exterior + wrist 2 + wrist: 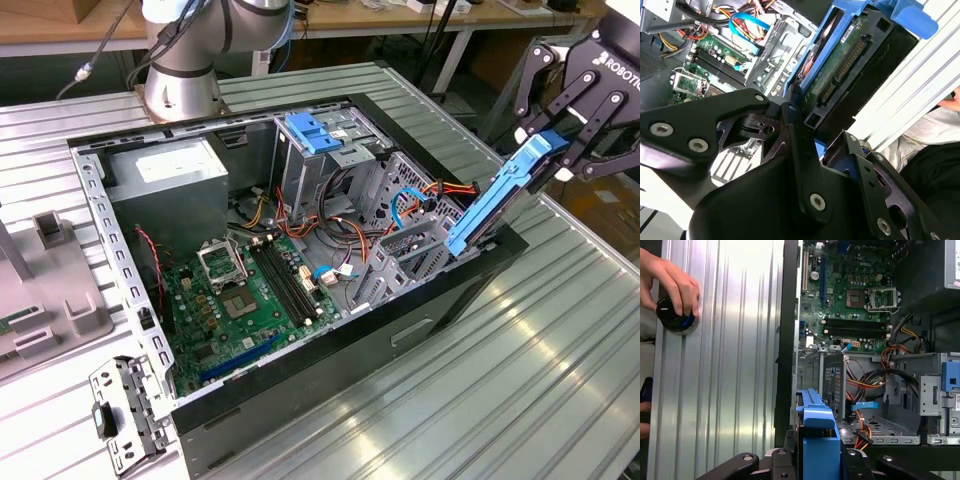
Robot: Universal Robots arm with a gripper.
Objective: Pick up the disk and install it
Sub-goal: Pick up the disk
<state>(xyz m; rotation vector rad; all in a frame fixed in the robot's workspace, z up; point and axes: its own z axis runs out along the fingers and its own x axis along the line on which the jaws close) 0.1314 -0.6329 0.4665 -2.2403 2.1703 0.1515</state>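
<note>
One disk [497, 196], partly behind end effector [555, 158].

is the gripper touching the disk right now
Touching. In the exterior view the gripper clamps the upper end of the tilted disk, no gap between them.

Robotics workshop, ribbed aluminium worktable [560, 340], opened computer case [420, 330], robot arm base [182, 85], wooden benches [50, 25] behind
</note>
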